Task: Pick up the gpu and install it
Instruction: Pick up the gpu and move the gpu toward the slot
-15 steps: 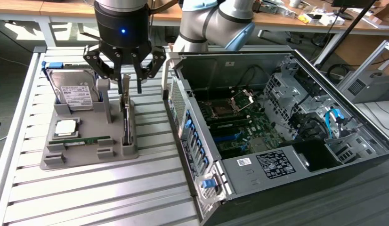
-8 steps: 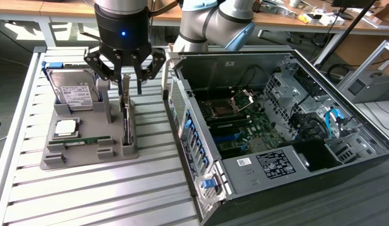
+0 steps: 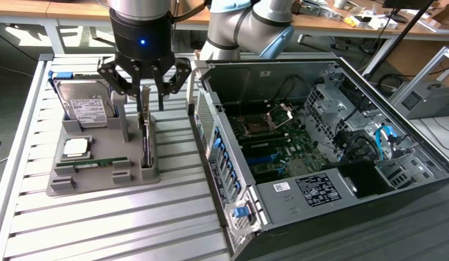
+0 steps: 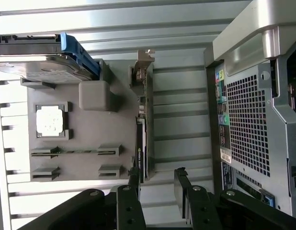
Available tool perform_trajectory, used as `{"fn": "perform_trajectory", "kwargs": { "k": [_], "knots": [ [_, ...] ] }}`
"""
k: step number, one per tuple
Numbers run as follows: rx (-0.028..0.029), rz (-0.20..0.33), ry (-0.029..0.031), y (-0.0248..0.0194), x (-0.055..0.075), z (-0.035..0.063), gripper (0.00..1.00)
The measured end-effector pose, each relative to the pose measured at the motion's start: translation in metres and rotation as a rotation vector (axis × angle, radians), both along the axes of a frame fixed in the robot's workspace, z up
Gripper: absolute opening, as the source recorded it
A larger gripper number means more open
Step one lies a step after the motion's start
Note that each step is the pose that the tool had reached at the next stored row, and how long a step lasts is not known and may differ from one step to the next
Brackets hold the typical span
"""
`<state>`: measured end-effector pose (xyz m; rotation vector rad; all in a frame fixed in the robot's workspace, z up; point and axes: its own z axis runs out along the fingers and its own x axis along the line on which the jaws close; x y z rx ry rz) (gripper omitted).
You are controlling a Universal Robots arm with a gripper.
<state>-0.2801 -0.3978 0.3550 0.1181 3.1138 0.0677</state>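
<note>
The slatted metal counter (image 3: 101, 228) carries a grey holder tray (image 3: 101, 182) on the exterior view's left. On the right is an open computer case (image 3: 275, 209), lying on its side with its board exposed. In the tray's near part a narrow green memory stick (image 3: 94, 162) stands on its long edge in its slot, and just behind it sits a square processor chip (image 3: 76, 145).

The gpu (image 3: 146, 138) stands on edge in a slot along the tray's right side, nearest the case. It runs from near to far, with its silvery bracket at the far end. Farther back, at the tray's far left corner, a hard drive (image 3: 87, 106) with a white label leans upright in its cradle.

The hand (image 3: 146, 100) hangs over the gpu's line with its fingers (image 4: 181, 179) spread apart and nothing between them. In the wrist view the card lies beneath the gap, closer to one finger. Behind it the arm (image 3: 239, 27) rises.
</note>
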Motion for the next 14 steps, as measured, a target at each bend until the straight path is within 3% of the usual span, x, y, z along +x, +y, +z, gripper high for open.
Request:
{"fn": "perform_trajectory", "kwargs": {
  "k": [14],
  "knots": [
    [0.0001, 0.0, -0.0001, 0.0, 0.0, -0.0079, 0.42]
  ]
}}
